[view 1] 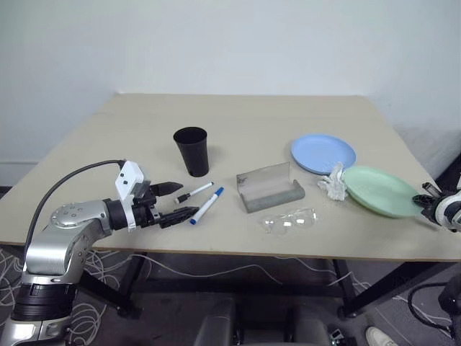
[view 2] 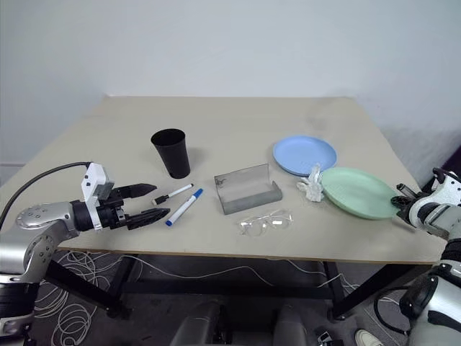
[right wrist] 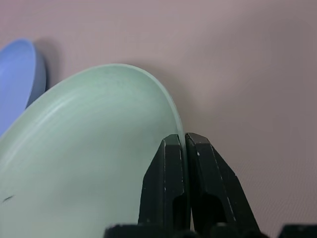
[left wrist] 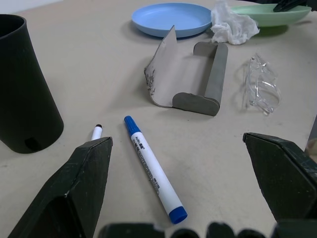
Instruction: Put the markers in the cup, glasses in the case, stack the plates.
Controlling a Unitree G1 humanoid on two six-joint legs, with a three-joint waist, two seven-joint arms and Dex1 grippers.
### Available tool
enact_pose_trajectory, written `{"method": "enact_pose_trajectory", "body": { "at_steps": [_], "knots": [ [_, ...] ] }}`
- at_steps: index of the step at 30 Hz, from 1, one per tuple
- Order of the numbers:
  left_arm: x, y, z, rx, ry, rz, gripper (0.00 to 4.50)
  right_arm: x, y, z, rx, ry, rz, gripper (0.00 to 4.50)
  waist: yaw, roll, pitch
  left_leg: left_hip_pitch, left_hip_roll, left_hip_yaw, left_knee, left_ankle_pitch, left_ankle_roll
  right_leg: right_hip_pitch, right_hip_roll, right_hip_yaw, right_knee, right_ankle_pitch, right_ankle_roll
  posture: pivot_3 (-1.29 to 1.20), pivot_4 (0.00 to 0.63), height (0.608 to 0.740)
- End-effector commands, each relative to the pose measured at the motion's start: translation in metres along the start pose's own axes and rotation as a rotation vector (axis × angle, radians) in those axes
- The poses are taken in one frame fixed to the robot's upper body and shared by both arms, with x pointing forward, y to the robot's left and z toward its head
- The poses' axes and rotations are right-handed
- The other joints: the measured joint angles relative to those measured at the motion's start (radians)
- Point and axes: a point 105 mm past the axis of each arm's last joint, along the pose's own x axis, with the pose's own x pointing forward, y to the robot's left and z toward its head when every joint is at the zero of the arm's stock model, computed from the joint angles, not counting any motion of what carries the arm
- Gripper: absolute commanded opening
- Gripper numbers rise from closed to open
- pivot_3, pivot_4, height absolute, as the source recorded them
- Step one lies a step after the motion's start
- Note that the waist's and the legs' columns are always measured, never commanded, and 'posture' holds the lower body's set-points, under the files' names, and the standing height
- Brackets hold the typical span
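Table [view 1: 238,122]: right pincer [right wrist: 185,148] clamps green plate [view 1: 378,189] rim at edge; left pincer [left wrist: 178,148] gapes wide, empty.

L arm: reached in from left table edge, forearm about level, pointed right | left gripper [view 1: 177,201]: fingers [left wrist: 84,183] spread wide, nothing between them, hovered just above tabletop | R arm: came in at right table edge | right gripper [right wrist: 184,144]: fingers pinched together on green plate [right wrist: 89,148] rim
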Motion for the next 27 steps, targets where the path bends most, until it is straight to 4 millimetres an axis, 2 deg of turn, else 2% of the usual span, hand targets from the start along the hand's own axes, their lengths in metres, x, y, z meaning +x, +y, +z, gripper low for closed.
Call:
{"method": "enact_pose_trajectory", "body": {
  "at_steps": [1,9,12,15,17,21,27],
  "knots": [
    [0.001,0.001,0.008,0.039,-0.02,-0.002,4.5,-0.012,0.019,0.037,-0.011,-0.118,0.04,0.02,-0.004,0.0,0.0,0.0,0.0,0.0,0.0,0.0,0.0,0.0,0.0,0.001,0.001,0.0,0.0,0.0,0.0,0.629],
    [0.001,0.002,0.009,0.042,-0.023,0.006,4.5,-0.011,0.039,0.055,-0.053,-0.181,0.066,0.02,-0.02,0.0,0.0,0.0,0.0,0.0,0.0,0.0,0.0,0.0,0.0,0.0,0.002,-0.001,0.0,0.0,0.0,0.629],
    [0.002,0.002,0.01,0.042,-0.025,0.011,4.5,-0.004,0.052,0.059,-0.072,-0.201,0.064,0.02,-0.021,0.001,0.0,0.0,0.0,0.0,0.0,0.0,0.0,-0.001,0.0,0.001,0.003,-0.001,0.0,0.0,0.0,0.629],
    [0.002,0.003,0.011,0.039,-0.029,0.013,4.5,0.007,0.072,0.057,-0.084,-0.21,0.082,0.02,-0.033,0.001,0.0,0.0,0.0,0.001,0.0,0.0,0.0,-0.001,0.0,0.001,0.003,-0.001,0.0,0.0,0.0,0.629],
    [0.003,0.003,0.011,0.036,-0.033,0.016,4.5,0.021,0.099,0.054,-0.078,-0.229,0.115,0.02,-0.043,0.001,0.0,0.001,0.0,0.0,0.0,0.0,0.0,-0.001,0.0,0.001,0.004,-0.001,0.001,0.0,0.0,0.629],
    [0.005,0.003,0.011,0.035,-0.036,0.021,4.5,0.035,0.135,0.047,-0.088,-0.247,0.157,0.02,-0.053,0.001,0.0,0.001,0.0,0.001,0.0,0.0,0.0,-0.001,0.001,0.001,0.005,0.0,0.0,0.0,0.0,0.629],
    [0.003,0.003,0.012,0.031,-0.044,0.037,4.5,0.051,0.177,0.032,-0.119,-0.271,0.183,0.02,-0.051,0.002,0.0,0.0,-0.001,0.0,0.0,0.0,0.0,-0.002,0.001,0.001,0.006,-0.001,0.0,0.0,0.0,0.629]
  ]
}}
